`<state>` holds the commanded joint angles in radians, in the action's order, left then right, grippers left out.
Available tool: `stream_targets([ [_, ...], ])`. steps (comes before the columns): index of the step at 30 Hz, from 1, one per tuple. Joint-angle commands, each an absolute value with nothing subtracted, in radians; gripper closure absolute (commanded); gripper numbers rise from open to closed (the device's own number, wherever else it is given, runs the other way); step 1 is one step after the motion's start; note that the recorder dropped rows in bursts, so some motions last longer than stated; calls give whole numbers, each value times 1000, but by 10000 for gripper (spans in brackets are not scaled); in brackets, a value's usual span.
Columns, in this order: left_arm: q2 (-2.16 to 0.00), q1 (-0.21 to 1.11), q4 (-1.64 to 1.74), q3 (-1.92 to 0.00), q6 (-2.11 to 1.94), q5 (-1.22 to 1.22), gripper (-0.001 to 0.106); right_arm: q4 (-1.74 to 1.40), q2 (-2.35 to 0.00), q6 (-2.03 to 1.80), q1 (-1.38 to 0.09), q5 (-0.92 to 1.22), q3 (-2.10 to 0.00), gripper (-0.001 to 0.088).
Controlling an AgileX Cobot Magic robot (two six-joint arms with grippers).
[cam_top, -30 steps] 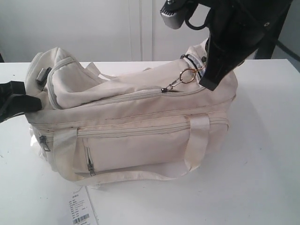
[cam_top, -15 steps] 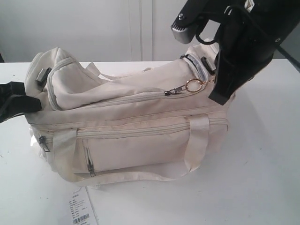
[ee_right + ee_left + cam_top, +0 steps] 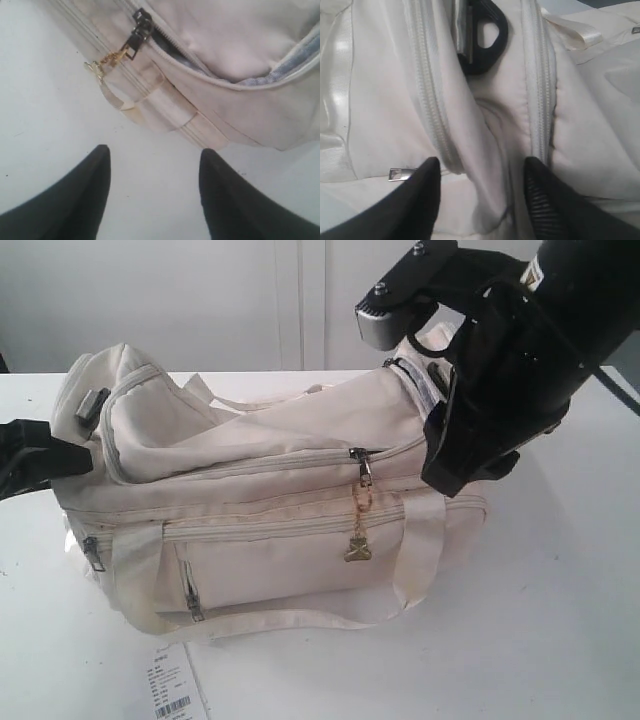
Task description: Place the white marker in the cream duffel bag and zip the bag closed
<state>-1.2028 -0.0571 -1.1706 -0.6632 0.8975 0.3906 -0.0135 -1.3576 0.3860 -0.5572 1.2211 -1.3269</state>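
Seen from the exterior camera, the cream duffel bag [image 3: 280, 530] lies on the white table [image 3: 560, 590] with its top zip part-closed. The slider [image 3: 360, 458] sits a little past the middle, the gold pull [image 3: 358, 540] hangs loose down the front, and the stretch toward the right end is not yet shut. The right gripper [image 3: 470, 472] hovers over that end, while the left gripper [image 3: 40, 455] is against the opposite end. In the left wrist view, its fingers [image 3: 425, 195] straddle a fold of fabric below a black buckle [image 3: 482, 42]; whether they pinch it cannot be told. In the right wrist view, the right pincer is spread and empty above the table beside the bag, and a gap shows behind the slider. The white marker appears nowhere and is presumably inside, so finishing the zip seems all that remains.
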Motion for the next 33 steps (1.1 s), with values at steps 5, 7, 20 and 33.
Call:
stream_targets([
  [5,-1081,-57,-1136,-665,898,332,393,-130,-1288,305,-509,973,-1224,342],
  [7,-1032,-57,-1136,-665,911,370,393,-192,-1278,206,-452,854,-1193,342],
  [20,-907,-26,-1195,-620,954,511,411,188,-1532,171,-185,888,-1389,424],
  [33,-948,475,-1489,-648,1800,270,436,500,-1377,454,-306,1091,-1301,424],
])
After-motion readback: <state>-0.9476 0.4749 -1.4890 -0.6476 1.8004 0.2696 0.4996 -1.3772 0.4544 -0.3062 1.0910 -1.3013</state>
